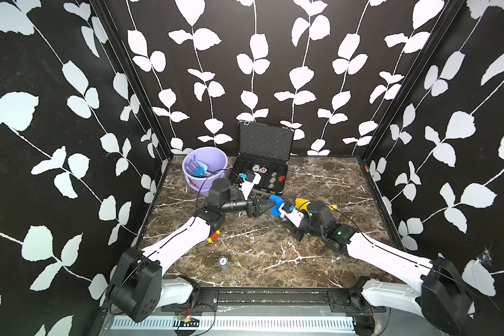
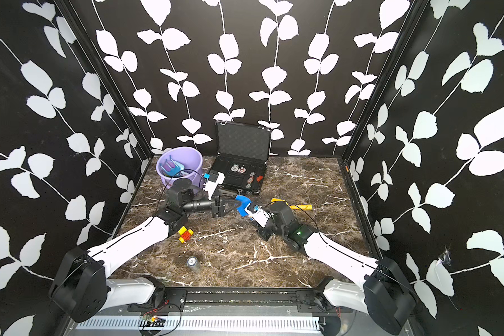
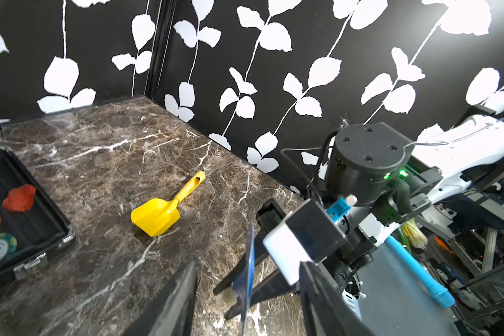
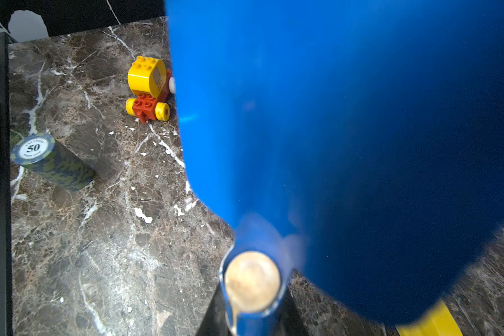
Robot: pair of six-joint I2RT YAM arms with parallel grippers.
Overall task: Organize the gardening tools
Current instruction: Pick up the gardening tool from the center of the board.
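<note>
Two sets of jaws meet at the middle of the brown marble bench (image 1: 274, 256). My right jaws are clamped tight on the pale handle of the blue plastic scoop (image 1: 275, 201). My left jaws stand half apart around its head. A yellow plastic scoop (image 3: 157, 216) lies on the bench nearby. Purple and light-blue toy tools (image 1: 197, 168) sit in the lilac plastic bucket (image 1: 216, 154).
</note>
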